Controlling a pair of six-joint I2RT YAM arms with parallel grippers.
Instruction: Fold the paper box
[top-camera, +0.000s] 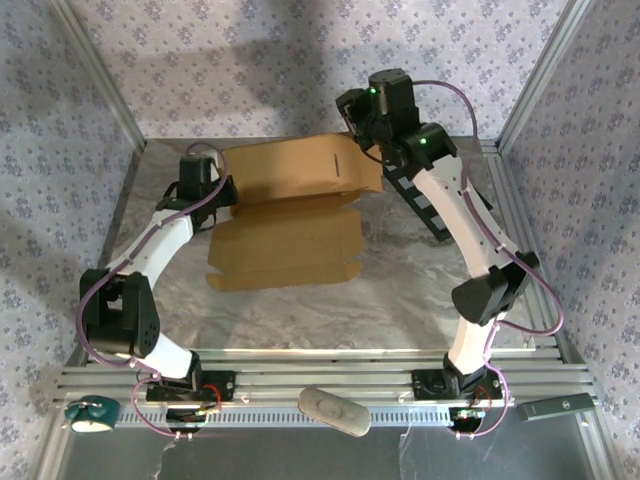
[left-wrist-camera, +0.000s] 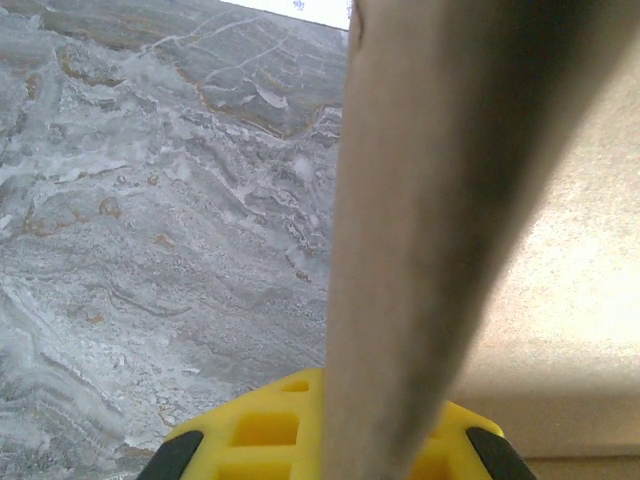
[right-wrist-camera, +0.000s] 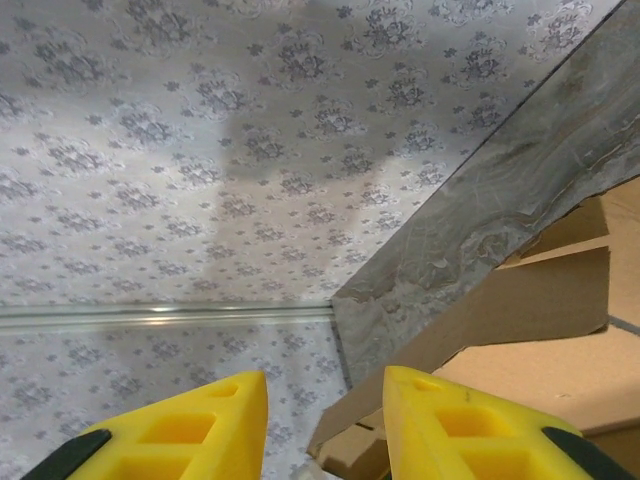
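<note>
Your left fingers (left-wrist-camera: 260, 432) pinch the left edge of the tan corrugated cardboard box (top-camera: 290, 215), which lies toward the far side of the grey marbled desk (top-camera: 400, 290). Your right fingers (right-wrist-camera: 200, 430) stand apart, empty, at its far right corner.

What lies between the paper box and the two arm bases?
Nothing: in the top view, the marbled table before the paper box is bare.

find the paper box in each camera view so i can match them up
Top external: the paper box lies mid-table, with its far panel raised between the two arms.
Left wrist: a blurred cardboard edge of the box runs up the right half of the picture, rising from between the left fingers.
Right wrist: the box's flaps sit in the lower right corner, beside the right fingers.
Shared landmark: the grey marbled table.
</note>
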